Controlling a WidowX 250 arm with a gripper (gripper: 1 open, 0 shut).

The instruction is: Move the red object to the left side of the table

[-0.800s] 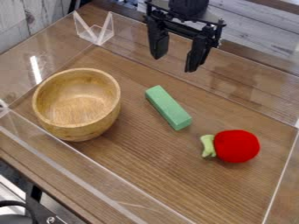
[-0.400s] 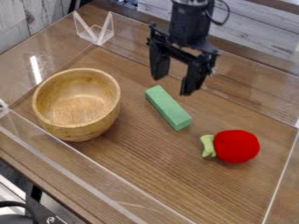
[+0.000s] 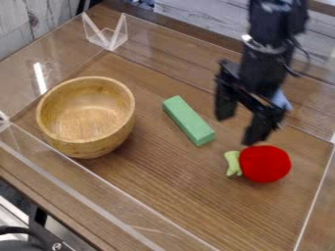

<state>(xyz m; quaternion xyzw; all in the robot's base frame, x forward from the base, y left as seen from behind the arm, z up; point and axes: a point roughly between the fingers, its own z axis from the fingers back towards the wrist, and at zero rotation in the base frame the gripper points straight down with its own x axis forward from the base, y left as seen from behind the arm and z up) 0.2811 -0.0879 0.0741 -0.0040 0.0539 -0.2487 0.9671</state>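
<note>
The worktop (image 3: pixel 157 196) is brown wood grain, edged by low clear walls. The red toy fruit (image 3: pixel 265 164) lies on the right part of it, toward the near right wall, with its small green leafy stub (image 3: pixel 233 163) pointing left. The black gripper (image 3: pixel 249 114) hangs above and slightly left of the fruit, pointing down, with its two fingers (image 3: pixel 224 101) spread apart and nothing between them. The lower tip of the right-hand finger ends just above the top of the fruit as seen from this camera; whether it touches the fruit cannot be told. The arm rises from the gripper toward the upper right edge of the view. A green rectangular block (image 3: pixel 189 120) lies flat near the middle of the worktop, left of the gripper and apart from the fruit, its long side running diagonally from upper left to lower right. A round wooden bowl (image 3: pixel 86 116) stands upright on the left part of the worktop, well apart from the fruit, with the block between the two. It looks empty inside. At the far left corner a clear folded plastic piece (image 3: pixel 105 31) stands behind the bowl. The fruit rests on the opposite side of the worktop from the bowl, close to the transparent wall on the right.
</note>
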